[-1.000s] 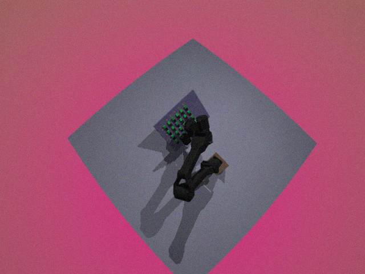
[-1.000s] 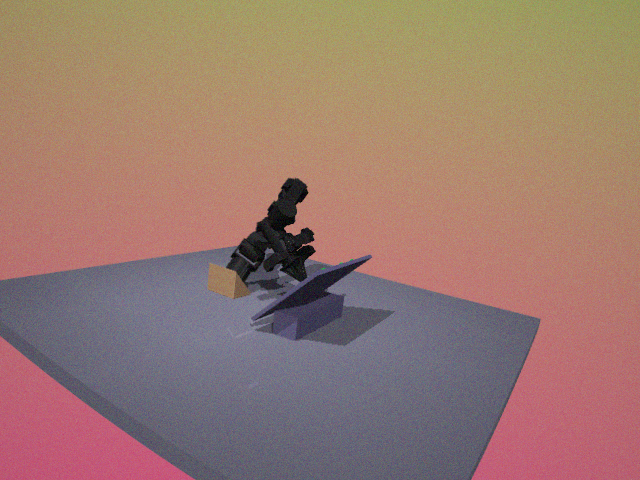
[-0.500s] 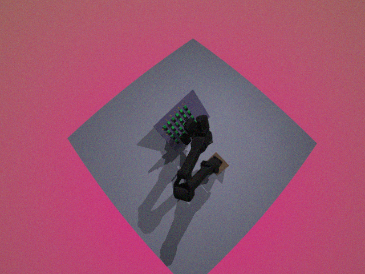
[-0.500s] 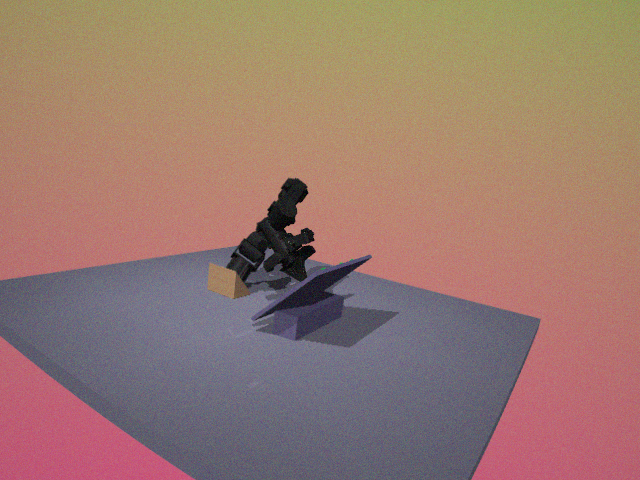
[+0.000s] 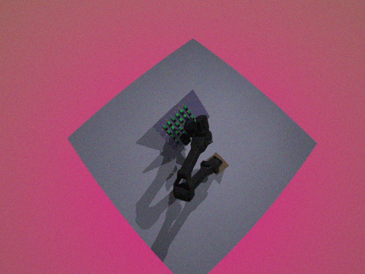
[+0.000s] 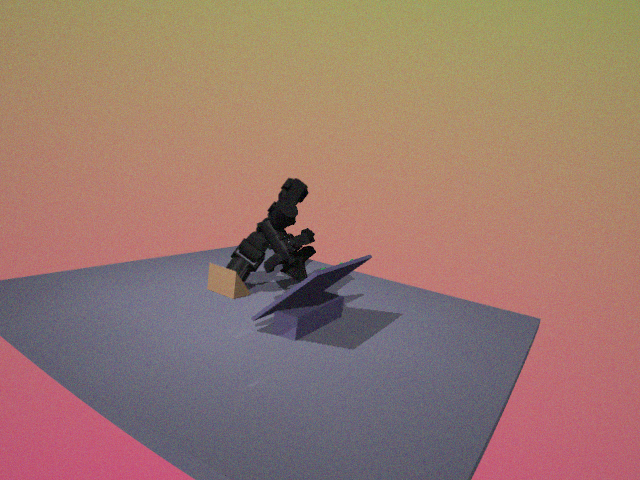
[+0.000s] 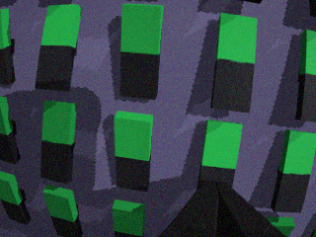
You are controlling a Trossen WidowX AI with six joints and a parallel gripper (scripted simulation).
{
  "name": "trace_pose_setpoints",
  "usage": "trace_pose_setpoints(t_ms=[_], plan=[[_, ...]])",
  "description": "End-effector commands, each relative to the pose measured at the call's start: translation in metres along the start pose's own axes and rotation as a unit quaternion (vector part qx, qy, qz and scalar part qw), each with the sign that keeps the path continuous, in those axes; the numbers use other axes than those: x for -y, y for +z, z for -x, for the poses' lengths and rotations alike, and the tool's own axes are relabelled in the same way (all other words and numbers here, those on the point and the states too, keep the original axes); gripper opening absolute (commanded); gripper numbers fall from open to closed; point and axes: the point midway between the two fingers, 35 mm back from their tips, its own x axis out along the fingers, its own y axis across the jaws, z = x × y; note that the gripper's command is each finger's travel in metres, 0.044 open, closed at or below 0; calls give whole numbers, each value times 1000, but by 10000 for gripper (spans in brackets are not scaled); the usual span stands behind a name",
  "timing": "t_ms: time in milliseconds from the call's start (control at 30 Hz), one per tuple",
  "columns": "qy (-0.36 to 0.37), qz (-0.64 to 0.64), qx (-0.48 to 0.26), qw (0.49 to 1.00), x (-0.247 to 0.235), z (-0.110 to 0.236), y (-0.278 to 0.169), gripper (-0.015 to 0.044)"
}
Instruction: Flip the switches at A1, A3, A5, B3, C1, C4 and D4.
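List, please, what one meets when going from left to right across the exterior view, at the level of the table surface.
Tan wedge block → black arm with its shut gripper → tilted switch panel on its purple base → the base's shadow on the table.

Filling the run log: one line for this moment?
gripper: shut, empty | tip over panel, just below a green-topped switch | contact: cannot tell

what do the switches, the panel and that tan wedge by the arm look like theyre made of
Switches: likely moulded plastic, matte, half flat green and half black, with crisp edges and no glints. Panel: flat purple sheet on a block, matte, painted metal or plastic; can't tell which. Tan wedge: plain tan, no visible grain, perhaps wood or cardboard.
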Motion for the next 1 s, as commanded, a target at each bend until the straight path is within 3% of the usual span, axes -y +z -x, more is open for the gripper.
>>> trace_pose_setpoints(t_ms=[0, 800, 967], plan=[[-2, -1, -1, 1000, 1, -1, 0, 0], [-2, -1, -1, 1000, 1, -4, 0, 0], [-10, 0, -11, 1000, 7, 23, 0, 0]])
